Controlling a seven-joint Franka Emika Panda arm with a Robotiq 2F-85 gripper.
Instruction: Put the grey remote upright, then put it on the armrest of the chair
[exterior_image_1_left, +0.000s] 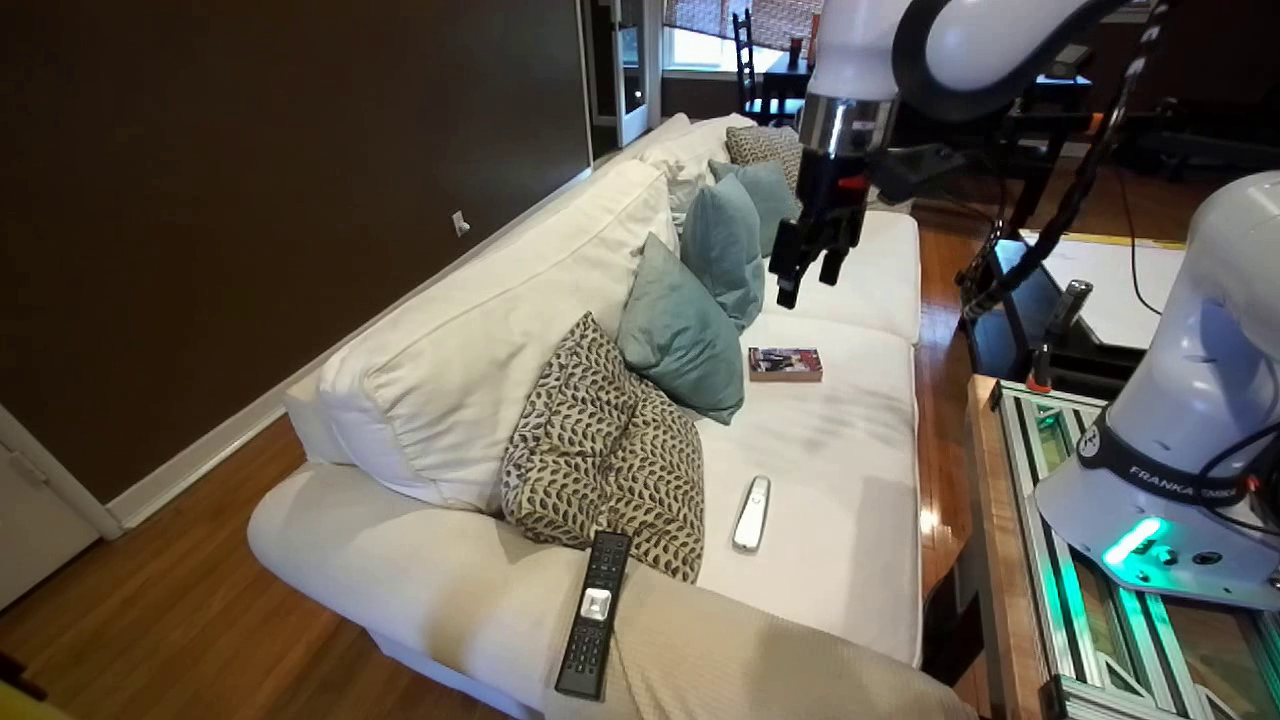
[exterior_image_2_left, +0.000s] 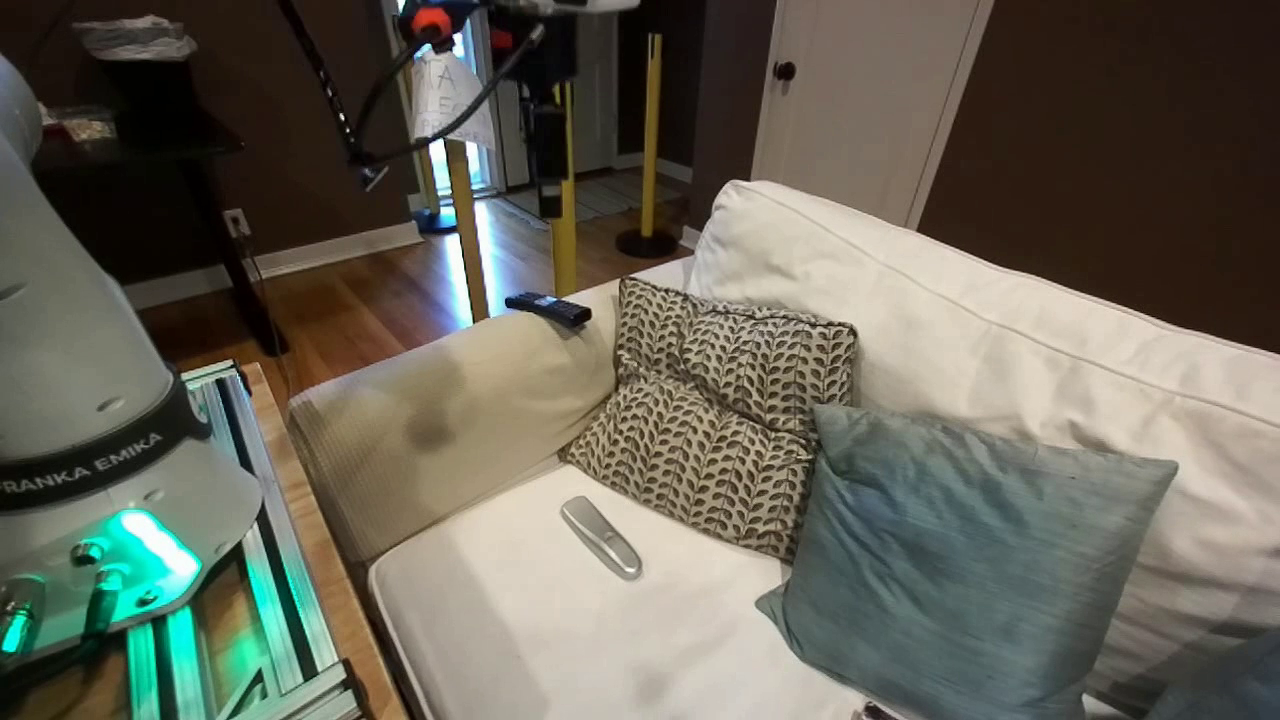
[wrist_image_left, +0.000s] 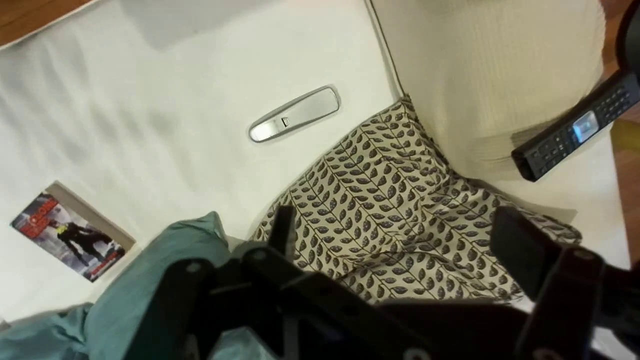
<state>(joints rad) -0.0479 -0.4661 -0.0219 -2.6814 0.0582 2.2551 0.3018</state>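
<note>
The grey remote (exterior_image_1_left: 752, 513) lies flat on the white sofa seat, also in an exterior view (exterior_image_2_left: 601, 537) and the wrist view (wrist_image_left: 295, 114). A smooth face with one small dark mark is up; no rows of buttons show. The armrest (exterior_image_1_left: 400, 565) is the rounded end roll of the sofa, partly under a beige cover, also in an exterior view (exterior_image_2_left: 460, 400) and the wrist view (wrist_image_left: 480, 65). My gripper (exterior_image_1_left: 810, 280) is open and empty, high above the sofa, apart from the remote. In the wrist view its fingers (wrist_image_left: 395, 220) frame the leaf-patterned cushion.
A longer black remote (exterior_image_1_left: 593, 615) lies on the armrest. The leaf-patterned cushion (exterior_image_2_left: 715, 430) leans between armrest and backrest. Teal cushions (exterior_image_1_left: 685, 335) stand along the back. A book (exterior_image_1_left: 785, 364) lies on the seat. The robot's table (exterior_image_1_left: 1000, 500) stands by the sofa's front.
</note>
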